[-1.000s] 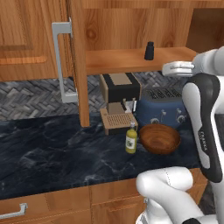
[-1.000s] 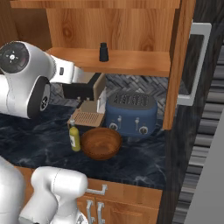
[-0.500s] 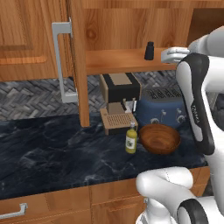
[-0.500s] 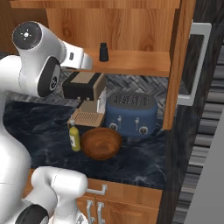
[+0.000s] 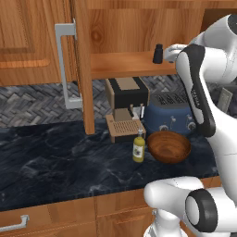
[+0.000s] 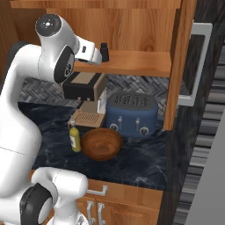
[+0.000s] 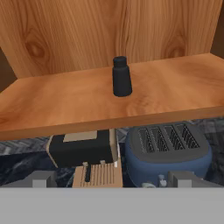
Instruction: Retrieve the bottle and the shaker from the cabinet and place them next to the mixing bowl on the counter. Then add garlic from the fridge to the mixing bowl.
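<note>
Tool (image 7: 112, 177) is hovering spread wide, gripping nothing, facing the shaker (image 7: 121, 76) standing upright on the cabinet shelf (image 7: 65, 105). Bottle (image 5: 138, 146) is sitting on the surface (image 5: 55, 162) just left of the bowl (image 5: 169, 146) (toaster (image 5: 173, 118) behind).

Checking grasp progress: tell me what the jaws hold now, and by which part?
Nothing. The open gripper faces the shaker standing alone on the cabinet shelf.

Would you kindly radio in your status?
Tool open, facing shaker on cabinet shelf. Bottle already beside bowl. Path clear.
</note>
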Robot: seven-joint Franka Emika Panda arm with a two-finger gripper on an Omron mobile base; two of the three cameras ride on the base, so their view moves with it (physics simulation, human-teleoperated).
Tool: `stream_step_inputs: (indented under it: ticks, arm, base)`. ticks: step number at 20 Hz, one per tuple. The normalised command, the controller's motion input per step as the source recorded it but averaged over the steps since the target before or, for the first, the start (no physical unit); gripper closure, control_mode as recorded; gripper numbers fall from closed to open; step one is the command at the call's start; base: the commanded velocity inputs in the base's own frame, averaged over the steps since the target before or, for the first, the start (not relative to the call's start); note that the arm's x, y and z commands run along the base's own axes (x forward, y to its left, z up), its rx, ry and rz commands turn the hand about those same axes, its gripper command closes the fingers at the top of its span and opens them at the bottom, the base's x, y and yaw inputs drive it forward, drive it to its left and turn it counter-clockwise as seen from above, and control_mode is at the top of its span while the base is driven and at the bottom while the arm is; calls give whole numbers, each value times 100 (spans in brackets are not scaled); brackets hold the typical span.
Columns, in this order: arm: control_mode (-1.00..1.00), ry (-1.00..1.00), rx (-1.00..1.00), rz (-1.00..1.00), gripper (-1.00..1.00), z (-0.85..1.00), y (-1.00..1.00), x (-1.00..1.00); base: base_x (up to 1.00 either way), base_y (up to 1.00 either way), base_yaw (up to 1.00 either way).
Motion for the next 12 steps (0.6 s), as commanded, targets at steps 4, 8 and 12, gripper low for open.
stream_step_inputs:
  ticks: [4,8,12]
  arm:
    - [-100,12,0,-5,-100,-10,-27,55]
    - [-100,5,-5,-2,-100,-19,-13,36]
    - [-100,-10,-18,0,-100,-18,8,1]
  base:
    - [0,0,0]
    - [0,0,0]
    - [0,0,0]
